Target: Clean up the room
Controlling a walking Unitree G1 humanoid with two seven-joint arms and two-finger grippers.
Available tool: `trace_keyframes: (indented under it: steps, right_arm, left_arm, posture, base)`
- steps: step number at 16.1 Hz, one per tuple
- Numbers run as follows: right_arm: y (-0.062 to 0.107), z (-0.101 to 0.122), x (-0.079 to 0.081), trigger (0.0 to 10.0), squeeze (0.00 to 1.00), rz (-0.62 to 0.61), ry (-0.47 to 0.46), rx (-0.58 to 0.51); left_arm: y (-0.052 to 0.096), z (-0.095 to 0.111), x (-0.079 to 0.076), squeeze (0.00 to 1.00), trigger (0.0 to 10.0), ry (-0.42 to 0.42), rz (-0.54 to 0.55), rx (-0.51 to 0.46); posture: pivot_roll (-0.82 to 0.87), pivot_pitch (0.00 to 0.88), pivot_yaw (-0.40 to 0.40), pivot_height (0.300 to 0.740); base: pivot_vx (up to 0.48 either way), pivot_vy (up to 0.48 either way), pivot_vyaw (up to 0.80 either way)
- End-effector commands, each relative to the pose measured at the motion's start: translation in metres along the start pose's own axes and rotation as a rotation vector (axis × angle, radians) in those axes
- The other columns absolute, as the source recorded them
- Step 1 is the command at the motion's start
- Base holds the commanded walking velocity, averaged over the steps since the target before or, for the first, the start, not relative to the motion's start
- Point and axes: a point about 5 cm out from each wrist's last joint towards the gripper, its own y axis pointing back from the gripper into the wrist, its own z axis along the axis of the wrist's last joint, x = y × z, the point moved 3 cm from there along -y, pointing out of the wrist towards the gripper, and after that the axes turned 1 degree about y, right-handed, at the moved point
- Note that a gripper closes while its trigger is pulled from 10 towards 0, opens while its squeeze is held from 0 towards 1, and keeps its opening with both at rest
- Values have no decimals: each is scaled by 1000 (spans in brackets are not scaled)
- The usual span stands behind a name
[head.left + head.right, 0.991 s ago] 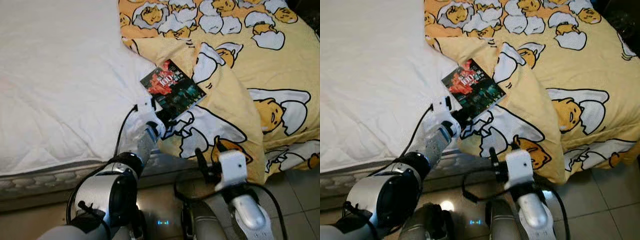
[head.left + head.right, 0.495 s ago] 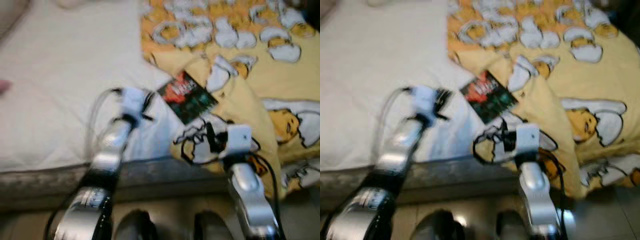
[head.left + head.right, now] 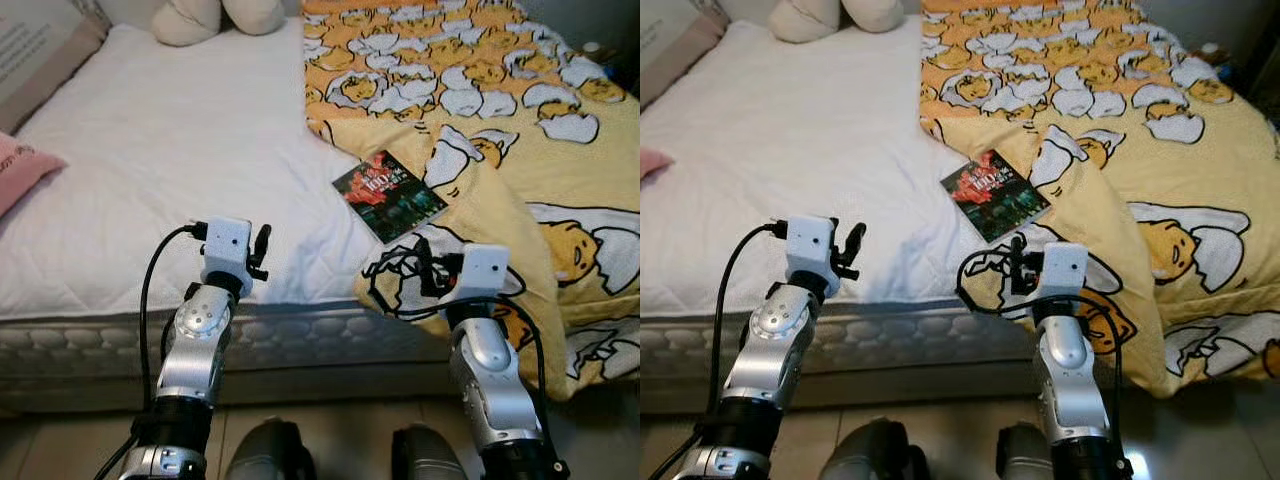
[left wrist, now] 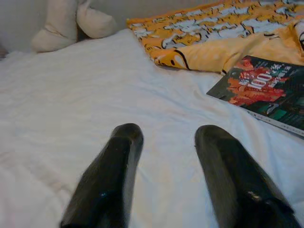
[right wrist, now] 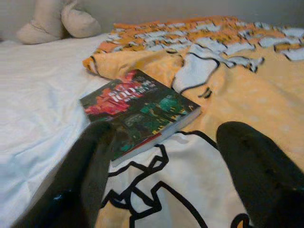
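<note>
One wide bed with a white quilted mattress cover [image 3: 150,170] takes up most of the scene, its near edge running across in front of the robot. Over the bed's right half lies a yellow blanket printed with white-and-yellow egg cartoon figures [image 3: 520,110], its lower edge hanging down over the side towards the tiled floor [image 3: 60,440]. At the head of the bed sit a cream stuffed toy [image 3: 215,15], a beige pillow [image 3: 40,50] and, further down the left edge, a pink cushion [image 3: 20,170].

A thin paperback book with a dark cover showing red and green artwork and "100" in white [image 3: 388,196] lies flat at the seam where the blanket's folded edge meets the white cover, partly resting on the blanket.

The left gripper [image 3: 260,250] is raised at the mattress edge, on the white cover, with the book well off to its right and further in; its two black fingers [image 4: 114,175] are spread apart with nothing between them. The right gripper [image 3: 1017,262] is raised over the blanket's fold, just in front of the book's near corner; its fingers [image 5: 90,166] are likewise parted and empty, with the book lying just beyond them.
</note>
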Motion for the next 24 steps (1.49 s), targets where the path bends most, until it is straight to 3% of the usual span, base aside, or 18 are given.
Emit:
trace_keyframes:
  steps: [1,3,7,10,12,13,14,15,16,24]
  right_arm:
    - [-1,4,3,10000,1000,22,22,-28]
    - [-1,0,-1,10000,1000,10,41,-28]
    - [-3,1,-1,10000,1000,6,44,-36]
    - [-6,2,-1,10000,1000,27,42,-49]
    - [-5,3,0,10000,1000,38,59,-58]
    - [-5,4,2,10000,0,54,52,-62]
    - [-5,4,8,10000,0,87,39,-63]
    - [-6,5,10,10000,0,99,41,-64]
    - [-7,6,10,10000,0,96,38,-66]
    - [-14,9,9,10000,0,86,28,-81]
  left_arm:
    - [2,-1,6,1000,10000,-12,24,12]
    - [7,-8,5,1000,10000,-2,20,35]
    - [3,-5,-1,1000,10000,32,26,34]
    - [9,-23,4,1000,10000,190,111,124]
    - [12,-23,0,1000,10000,163,103,114]
    - [11,-21,-3,1000,10000,157,85,103]
    - [9,-13,-6,1000,10000,104,54,66]
    - [7,-6,-8,600,10000,79,33,32]
    - [5,-3,-8,0,10000,78,33,23]
    - [-2,3,-14,0,10000,93,4,8]
  posture:
    - [-112,0,78,684]
    - [-116,0,74,684]
    - [-129,0,73,684]
    - [-134,0,70,684]
    - [-132,0,67,684]
    - [-129,0,63,684]
    - [-129,0,62,684]
    - [-128,0,62,684]
    - [-128,0,64,689]
    - [-134,0,76,740]
  base:
    - [0,0,0]
    - [0,0,0]
    - [0,0,0]
    - [0,0,0]
    - [0,0,0]
    - [0,0,0]
    - [0,0,0]
    - [0,0,-481]
    - [0,0,0]
    - [0,0,0]
